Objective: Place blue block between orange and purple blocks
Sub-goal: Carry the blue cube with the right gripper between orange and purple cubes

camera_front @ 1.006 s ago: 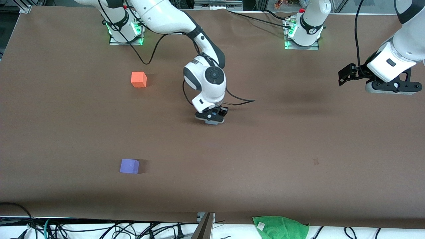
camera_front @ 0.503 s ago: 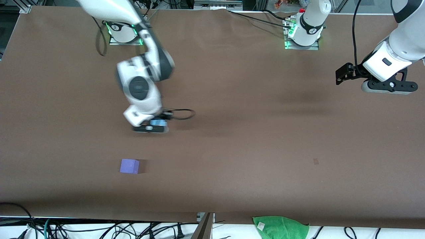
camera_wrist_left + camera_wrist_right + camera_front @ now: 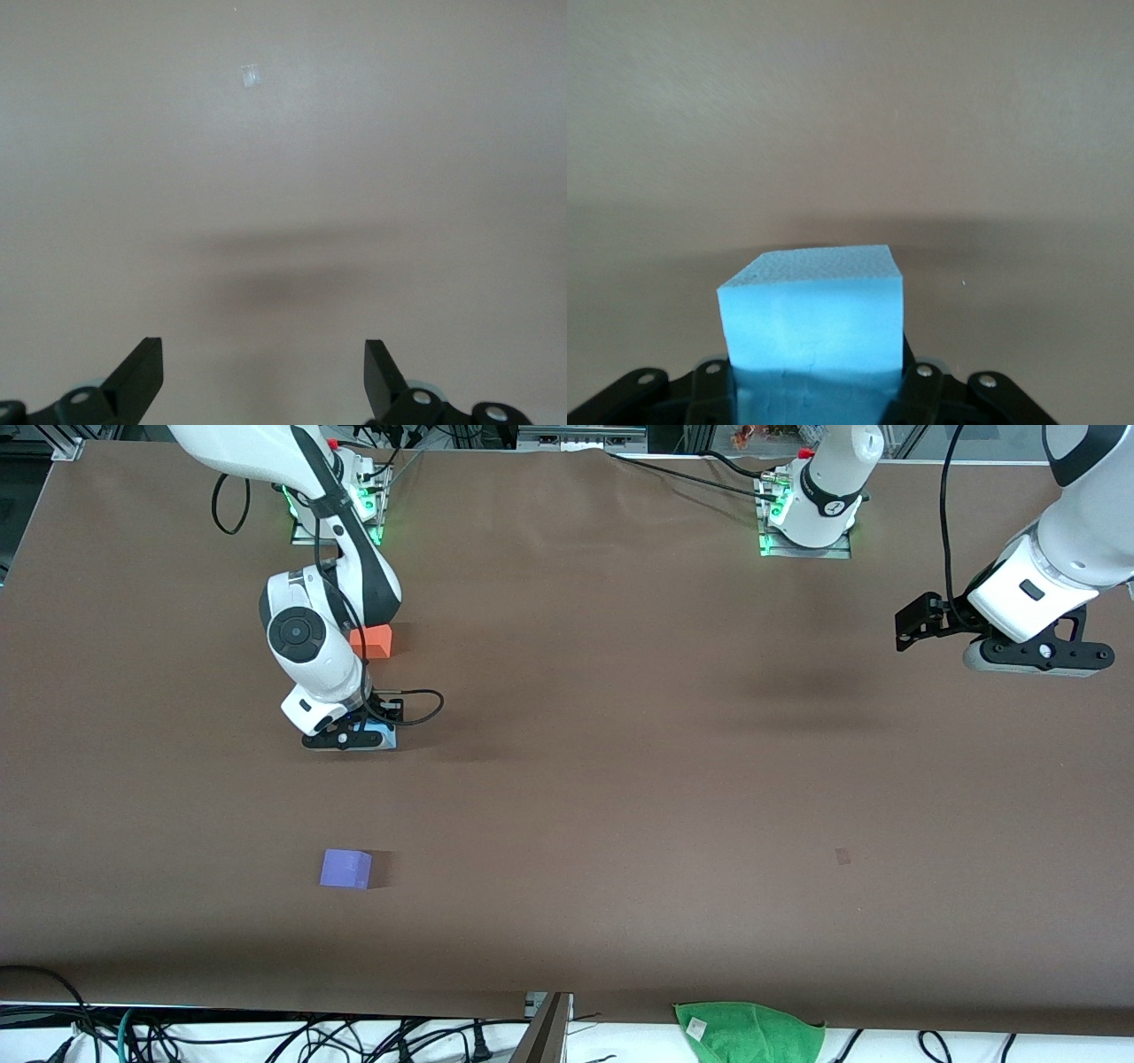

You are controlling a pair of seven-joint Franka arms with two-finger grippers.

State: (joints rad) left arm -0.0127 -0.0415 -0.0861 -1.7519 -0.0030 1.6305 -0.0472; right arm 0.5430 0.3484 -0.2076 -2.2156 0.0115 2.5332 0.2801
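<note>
My right gripper (image 3: 350, 737) is shut on the light sky-blue block (image 3: 813, 328) and holds it just over the table, between the orange block (image 3: 376, 640) and the purple block (image 3: 345, 868). Only a sliver of the blue block (image 3: 383, 732) shows in the front view. The orange block is partly hidden by the right arm. The purple block sits nearer the front camera. My left gripper (image 3: 912, 624) is open and empty, up in the air over the left arm's end of the table; its fingertips (image 3: 142, 372) stand wide apart.
A green cloth (image 3: 749, 1030) lies off the table's front edge. Cables run along that edge and near the arm bases (image 3: 806, 514). A small mark (image 3: 842, 856) is on the brown table cover.
My right arm has carried the blue block from the table's middle toward the right arm's end, to a spot between the orange and purple blocks. The left arm has barely moved.
</note>
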